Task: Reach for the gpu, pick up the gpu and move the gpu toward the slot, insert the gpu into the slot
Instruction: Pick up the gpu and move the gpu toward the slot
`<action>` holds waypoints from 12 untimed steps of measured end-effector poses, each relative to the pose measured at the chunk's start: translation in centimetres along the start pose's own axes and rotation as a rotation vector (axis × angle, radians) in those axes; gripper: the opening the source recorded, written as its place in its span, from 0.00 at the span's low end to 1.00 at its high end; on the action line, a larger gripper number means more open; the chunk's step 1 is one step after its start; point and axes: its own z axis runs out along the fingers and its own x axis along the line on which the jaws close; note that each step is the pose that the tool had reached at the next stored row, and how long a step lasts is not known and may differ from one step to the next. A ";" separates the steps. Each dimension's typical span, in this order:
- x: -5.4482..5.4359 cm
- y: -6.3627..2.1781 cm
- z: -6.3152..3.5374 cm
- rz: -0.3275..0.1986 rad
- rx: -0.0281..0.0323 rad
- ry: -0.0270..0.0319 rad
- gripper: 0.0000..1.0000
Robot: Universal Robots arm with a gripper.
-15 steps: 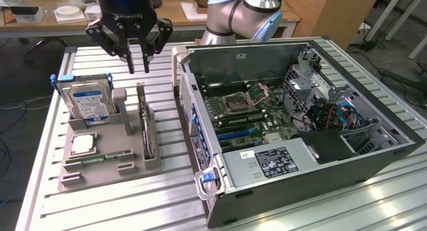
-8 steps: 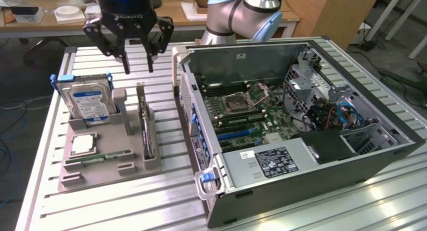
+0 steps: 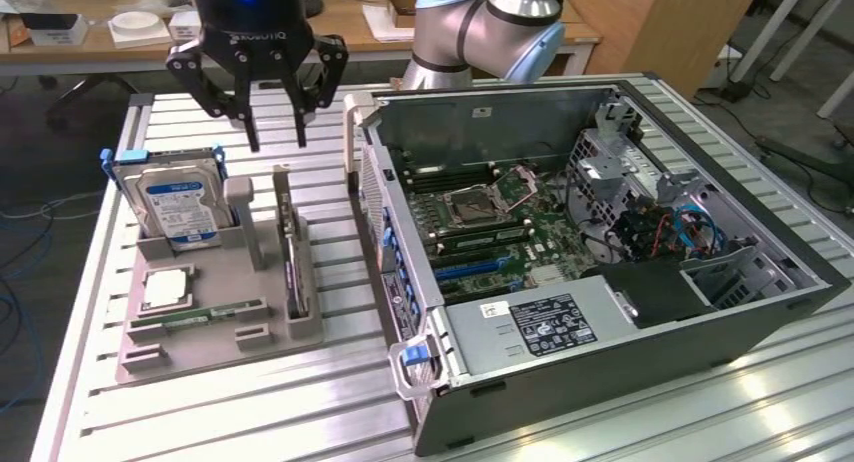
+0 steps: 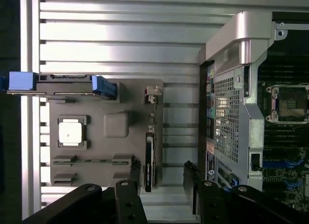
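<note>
- Claw point(image 4: 162, 165) sits closest to the wrist lens. Its black fingers point(image 4: 128, 195) are spread wide, with nothing between them and nothing touched.
- Exterior view: the claw hangs over the far end of the gpu point(image 3: 288, 244), at 12 o'clock of it. The tips are clear of the card's upper edge.
- Wrist view: it looks down on the gpu's thin edge, which lies between the two fingers and nearer one of them.
- The gpu stands on edge in a groove of the grey holder point(image 3: 200, 337) and is not yet lifted.
- Same holder, exterior view: the hard drive point(image 3: 180, 207) stands upright at 9 o'clock of the gpu. The processor chip point(image 3: 167, 287) lies flat and the memory stick point(image 3: 214, 310) stands on edge at about 8 o'clock.
- The computer case point(image 3: 747, 312) lies open at 3 o'clock of the holder, with the motherboard point(image 3: 534, 222) exposed.
- The slot point(image 3: 470, 266) is blue and empty, well apart from the gpu.
- Progress, as a judgement: the reach is nearly lined up. Grasp, lift, carry and insertion are all left to do.
</note>
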 end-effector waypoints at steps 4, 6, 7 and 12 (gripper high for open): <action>0.0 -0.16 0.14 -0.005 -0.0001 0.0003 0.48; 0.0 -0.25 0.25 -0.007 -0.0002 0.0004 0.48; 0.0 -0.28 0.30 -0.008 -0.0002 0.0004 0.48; 0.0 -0.53 0.59 -0.012 -0.0002 0.0006 0.48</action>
